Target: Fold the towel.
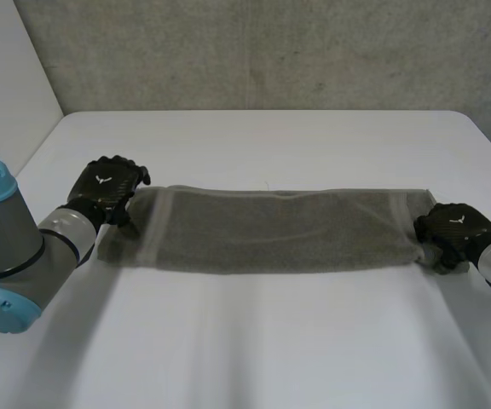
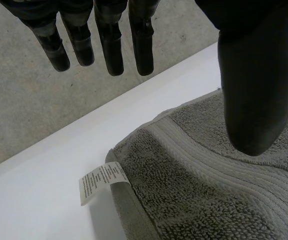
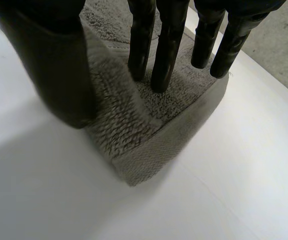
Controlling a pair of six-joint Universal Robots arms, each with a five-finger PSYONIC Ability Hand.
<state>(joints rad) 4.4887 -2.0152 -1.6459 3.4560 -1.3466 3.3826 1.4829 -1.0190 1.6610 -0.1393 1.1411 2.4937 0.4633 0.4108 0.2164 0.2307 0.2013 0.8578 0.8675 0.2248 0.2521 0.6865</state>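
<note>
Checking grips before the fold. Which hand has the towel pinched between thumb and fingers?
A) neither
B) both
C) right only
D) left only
C: the right hand pinches the towel at a corner between thumb and fingers; the left hand has straight fingers, off the cloth.

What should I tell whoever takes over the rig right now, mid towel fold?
Left hand: open, fingers straight, over the towel at its left end, by the label.
Right hand: pinching the towel's right-end corner between thumb and fingers.
Towel: a long strip across the table, seemingly doubled lengthwise.
To do: left hand must grip its end, then bring the ends together and flatten.
</note>
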